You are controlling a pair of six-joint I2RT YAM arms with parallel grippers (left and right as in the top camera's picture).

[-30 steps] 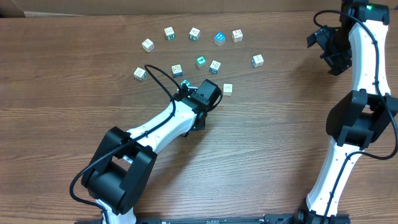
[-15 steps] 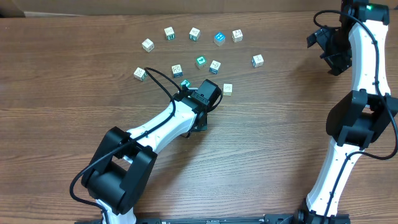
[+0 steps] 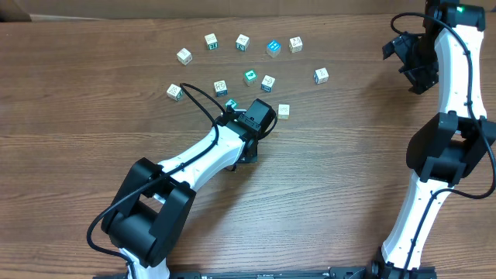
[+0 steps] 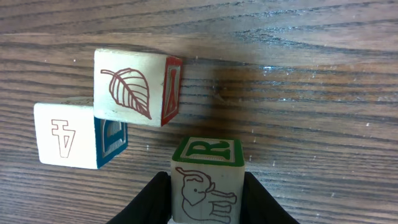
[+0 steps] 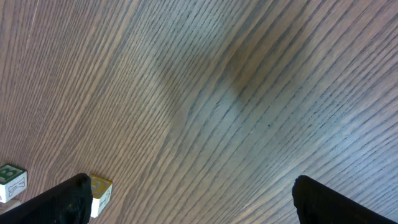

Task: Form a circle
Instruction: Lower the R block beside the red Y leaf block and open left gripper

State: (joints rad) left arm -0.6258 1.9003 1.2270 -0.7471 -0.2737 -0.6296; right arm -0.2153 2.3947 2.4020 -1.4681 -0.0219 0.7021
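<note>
Circle is a wide scatter of pale printed cubes just ahead of the left gripper, which is clamped narrow on the elephant-and-R cube. Right gripper is spread wide over the wooden table, well away, with two cubes beside one finger. In the scatter, the leaf cube and the 4 cube meet at a corner.

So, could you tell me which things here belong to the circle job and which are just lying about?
Job: left gripper, shut on the elephant cube; leaf cube; number-four cube; outer scatter of cubes.
Lying about: right gripper, open, off to the side.
</note>
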